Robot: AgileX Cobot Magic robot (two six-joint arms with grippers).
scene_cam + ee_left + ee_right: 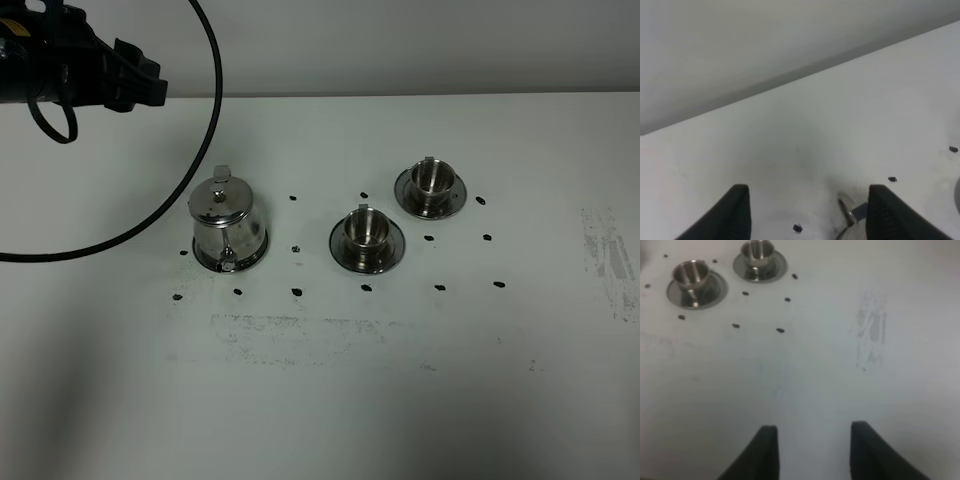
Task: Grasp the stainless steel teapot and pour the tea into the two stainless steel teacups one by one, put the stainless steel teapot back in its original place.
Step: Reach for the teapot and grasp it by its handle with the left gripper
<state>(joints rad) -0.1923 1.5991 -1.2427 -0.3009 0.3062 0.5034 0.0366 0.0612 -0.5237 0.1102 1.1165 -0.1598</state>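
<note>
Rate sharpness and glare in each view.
Exterior high: sharp, evenly lit, bright glints on the teapot, near teacup and far teacup. Left wrist: soft throughout, the left pincer dark and blurred. Right wrist: mildly blurred, cup reflections smeared, right pincer out of focus.
</note>
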